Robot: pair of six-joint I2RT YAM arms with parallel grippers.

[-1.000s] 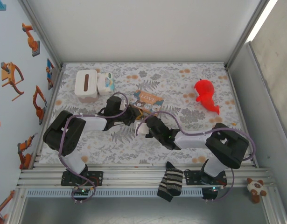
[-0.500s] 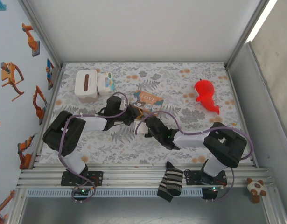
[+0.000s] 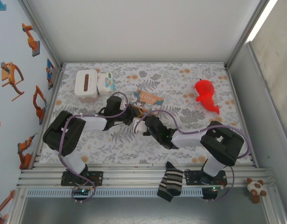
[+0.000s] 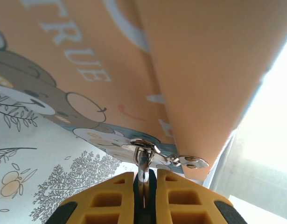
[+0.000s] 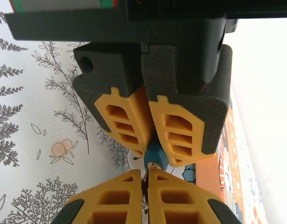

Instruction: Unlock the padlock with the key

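Two clenched grippers, nose to nose by the LOVE box (image 3: 148,97).
The left gripper (image 4: 144,176) clamps the blue padlock (image 5: 156,153), shackle (image 4: 143,161) hooked in the box's clasp (image 4: 187,162), keyhole end facing the right gripper (image 5: 145,179). That one pinches the key (image 5: 144,186), a thin sliver in line with the padlock's length, tip at the keyhole; whether it's in, I can't tell.

Both arms reach from the near edge toward the middle of the tabletop (image 3: 190,84), where the left hand (image 3: 132,115) and right hand (image 3: 142,126) meet tip to tip, fingers pinched closed.
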